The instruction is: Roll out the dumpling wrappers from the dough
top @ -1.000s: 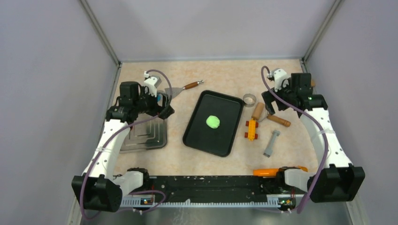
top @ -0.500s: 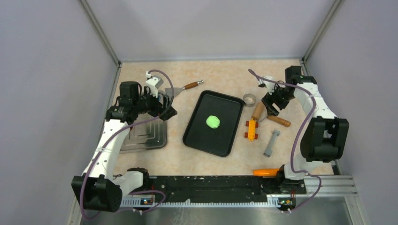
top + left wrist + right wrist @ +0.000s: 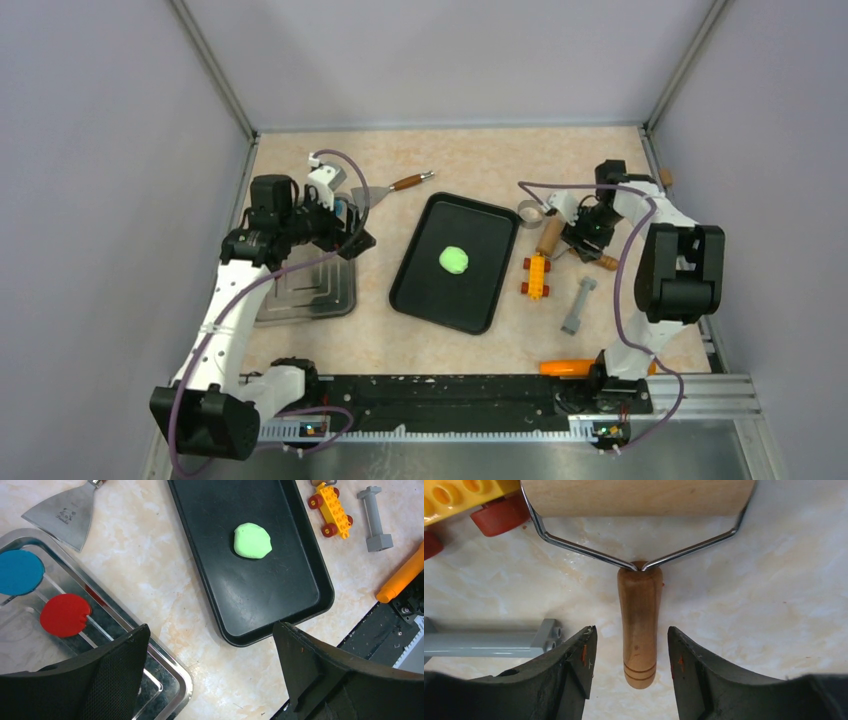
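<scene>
The dough [image 3: 453,260] is a flattened lime-green blob in the middle of the black tray [image 3: 430,290]; it also shows in the left wrist view [image 3: 252,540]. No green wrappers are in view. A wooden rolling pin [image 3: 550,237] with a wire frame lies right of the tray. My right gripper [image 3: 585,241] is open, low over the table, its jaws on either side of the pin's wooden handle [image 3: 640,615] without touching it. My left gripper [image 3: 350,236] is open and empty, raised between the metal tray and the black tray [image 3: 280,600].
A metal tray [image 3: 175,675] holds a blue disc [image 3: 19,571] and a red disc [image 3: 64,614]. A scraper [image 3: 385,190], a metal ring cutter [image 3: 531,211], a yellow wheeled brick [image 3: 536,275], a grey piece [image 3: 579,305] and an orange tool [image 3: 565,367] lie around.
My right arm has swung in from the far right, and its gripper has come down over the rolling pin's handle. The left gripper has barely shifted. The dough has not moved.
</scene>
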You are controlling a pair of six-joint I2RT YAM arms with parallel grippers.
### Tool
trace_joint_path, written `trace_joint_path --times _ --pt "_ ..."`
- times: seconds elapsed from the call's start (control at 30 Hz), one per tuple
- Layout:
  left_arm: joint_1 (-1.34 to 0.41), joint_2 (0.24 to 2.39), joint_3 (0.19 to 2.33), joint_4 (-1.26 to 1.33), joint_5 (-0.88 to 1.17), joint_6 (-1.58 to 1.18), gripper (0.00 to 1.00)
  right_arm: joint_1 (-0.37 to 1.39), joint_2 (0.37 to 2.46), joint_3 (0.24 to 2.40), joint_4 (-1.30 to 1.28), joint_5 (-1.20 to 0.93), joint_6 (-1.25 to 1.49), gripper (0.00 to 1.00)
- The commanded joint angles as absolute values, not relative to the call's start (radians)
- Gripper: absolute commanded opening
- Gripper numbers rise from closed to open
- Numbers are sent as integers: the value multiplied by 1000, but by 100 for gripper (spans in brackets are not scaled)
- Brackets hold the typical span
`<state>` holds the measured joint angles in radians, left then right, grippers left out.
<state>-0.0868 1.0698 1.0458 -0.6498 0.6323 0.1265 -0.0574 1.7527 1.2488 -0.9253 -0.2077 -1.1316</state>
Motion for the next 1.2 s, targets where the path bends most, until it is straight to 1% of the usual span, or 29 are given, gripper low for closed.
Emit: trace_joint_path --times 0.0,0.17,0.2,0.37,0.4,0.47,0.63,0.77,0.87,1.0,1.1,1.17 --pt "-82 1042 1075 -638 628 137 97 -67 1753 1169 -820 -152 -1168 55" --pt "-84 1057 1071 -635 677 142 95 -67 1752 1106 -765 -140 -1148 48" --pt "-85 1061 1070 -634 685 146 95 -67 1751 1100 -759 -138 -1145 43" --pt "-106 1080 1069 -624 700 150 93 -74 1729 1084 -735 -134 -1117 2" --pt "-115 1085 1069 -620 698 150 93 -76 1714 1085 -731 -136 -1110 0" --pt "-131 1095 1072 -614 691 147 93 -80 1660 1084 -711 -141 -1096 0" --pt "-164 1125 1079 -578 612 85 95 -69 1443 1099 -691 -135 -1107 0" --pt "-168 1152 1081 -522 621 12 98 -11 1357 1198 -810 -175 -1044 0" --pt "-195 1198 1096 -472 678 -64 99 116 1328 1274 -870 -191 -940 0" --pt "-281 1276 1170 -440 755 -100 99 301 1332 1333 -861 -167 -784 0" --pt "-314 1321 1222 -409 790 -156 99 350 1362 1399 -836 -215 -649 0" --pt "-314 1368 1249 -377 834 -237 99 367 1393 1449 -853 -257 -608 0"
